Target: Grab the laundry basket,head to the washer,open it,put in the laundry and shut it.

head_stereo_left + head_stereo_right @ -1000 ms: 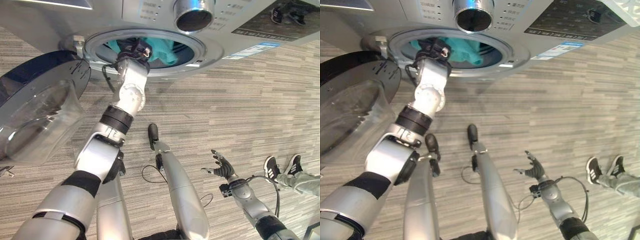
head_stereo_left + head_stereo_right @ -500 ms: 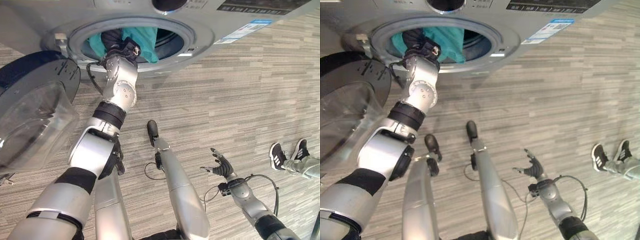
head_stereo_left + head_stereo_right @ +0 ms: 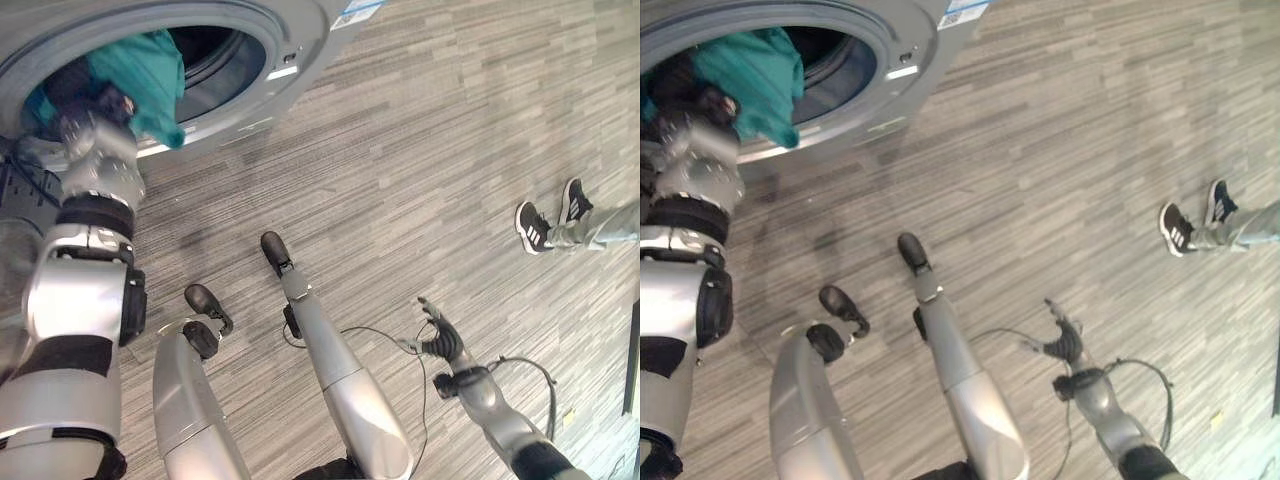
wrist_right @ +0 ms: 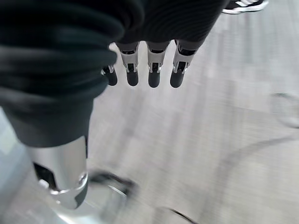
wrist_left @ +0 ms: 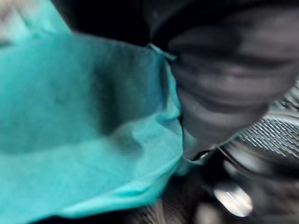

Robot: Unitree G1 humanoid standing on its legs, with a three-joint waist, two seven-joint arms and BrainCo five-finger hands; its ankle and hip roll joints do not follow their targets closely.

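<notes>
The grey washer (image 3: 300, 40) stands at the upper left with its round opening uncovered. A teal cloth (image 3: 140, 75) hangs in that opening and over its lower rim. My left hand (image 3: 82, 95) is in the opening right beside the cloth, and in the left wrist view the teal cloth (image 5: 84, 116) lies against the hand's dark cover (image 5: 233, 84). My right hand (image 3: 438, 338) hangs low at the right over the floor, away from the washer, with straight fingers (image 4: 154, 70) and nothing in it.
A person's black and white shoes (image 3: 545, 215) and a grey trouser leg show at the right edge, on the striped grey floor (image 3: 420, 170) that stretches from the washer to them.
The whole picture has swung, so the washer now sits at the upper left and its door is mostly out of sight. My left hand stays in the opening by the teal cloth. The right hand has moved.
</notes>
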